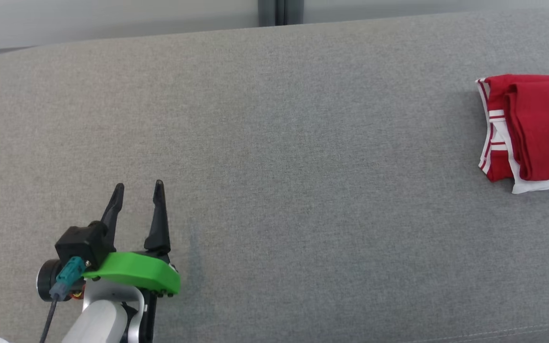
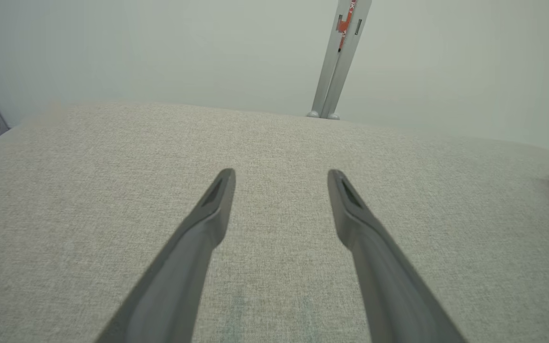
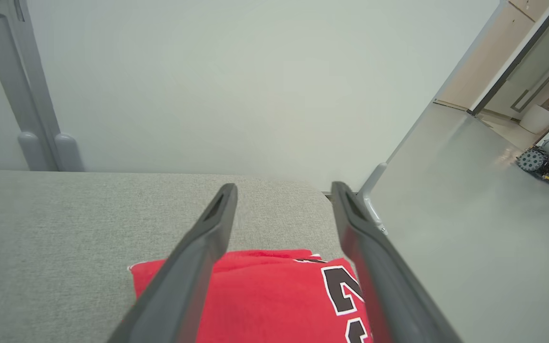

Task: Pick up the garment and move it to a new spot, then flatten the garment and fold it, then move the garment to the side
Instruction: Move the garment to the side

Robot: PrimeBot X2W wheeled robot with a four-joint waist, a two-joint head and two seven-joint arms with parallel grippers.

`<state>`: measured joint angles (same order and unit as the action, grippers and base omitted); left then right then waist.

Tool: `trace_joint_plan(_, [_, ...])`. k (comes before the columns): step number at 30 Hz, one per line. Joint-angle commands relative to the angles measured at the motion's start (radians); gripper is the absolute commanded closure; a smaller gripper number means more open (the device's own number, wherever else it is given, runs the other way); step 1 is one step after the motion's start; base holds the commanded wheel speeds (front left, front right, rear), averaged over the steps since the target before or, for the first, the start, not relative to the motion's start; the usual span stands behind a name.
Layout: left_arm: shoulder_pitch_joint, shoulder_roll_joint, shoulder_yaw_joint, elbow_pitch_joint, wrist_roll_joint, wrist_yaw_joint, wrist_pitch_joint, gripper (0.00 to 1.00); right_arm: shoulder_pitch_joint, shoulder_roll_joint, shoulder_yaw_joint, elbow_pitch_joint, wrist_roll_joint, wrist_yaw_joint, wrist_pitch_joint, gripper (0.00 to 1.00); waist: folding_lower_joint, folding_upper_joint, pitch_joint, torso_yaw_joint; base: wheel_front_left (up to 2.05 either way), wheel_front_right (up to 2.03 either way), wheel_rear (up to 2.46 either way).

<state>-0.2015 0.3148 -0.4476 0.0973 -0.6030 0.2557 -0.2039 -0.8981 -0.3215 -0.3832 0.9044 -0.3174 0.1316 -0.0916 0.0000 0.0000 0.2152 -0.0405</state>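
A folded red jersey with white trim and a black-and-white number lies at the far right of the grey fabric-covered desk, near its right edge, with the layers stacked fairly squarely. The right pincer hangs over the garment, its two long dark fingers spread wide and holding nothing. They do not touch the cloth. The left pincer is also spread wide and empty, low over bare fabric at the lower left and well apart from the jersey. The fold looks finished and the garment looks placed at the side, so the step in hand is likely a clean withdrawal. That is best done by lifting the right pincer straight up, with the fingers kept apart so both tips stay clear of the stack. The left arm need not move.
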Motion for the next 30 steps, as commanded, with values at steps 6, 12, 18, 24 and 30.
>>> trace_joint_plan(6, [-0.034, -0.005, 0.035, 0.032, -0.022, -0.007, -0.024, 0.0, -0.018, 0.072, 0.127, 0.023, 0.125, -0.002, -0.051, 0.0, 0.0, 0.0, -0.125, -0.021, 0.0, 0.0, 0.0])
trace_joint_plan(12, [-0.009, -0.041, 0.05, 0.079, -0.044, -0.019, -0.045, 0.0, 0.044, 0.154, 0.24, -0.017, 0.249, -0.002, -0.093, 0.0, 0.0, 0.0, -0.195, -0.029, 0.0, 0.0, 0.0])
trace_joint_plan(18, [0.043, -0.086, 0.063, 0.115, -0.034, -0.024, -0.058, 0.0, 0.211, 0.213, 0.326, -0.137, 0.329, -0.002, -0.123, 0.0, 0.0, 0.0, -0.241, -0.025, 0.0, 0.0, 0.0])
trace_joint_plan(24, [0.111, -0.123, 0.083, 0.116, -0.004, -0.03, -0.061, 0.0, 0.458, 0.257, 0.332, -0.336, 0.312, -0.002, -0.149, 0.0, 0.0, 0.0, -0.262, -0.009, 0.0, 0.0, 0.0])
trace_joint_plan(30, [0.188, -0.152, 0.107, 0.099, 0.037, -0.043, -0.061, 0.0, 0.69, 0.27, 0.374, -0.516, 0.373, -0.002, -0.14, 0.0, 0.0, 0.0, -0.279, 0.008, 0.0, 0.0, 0.0])
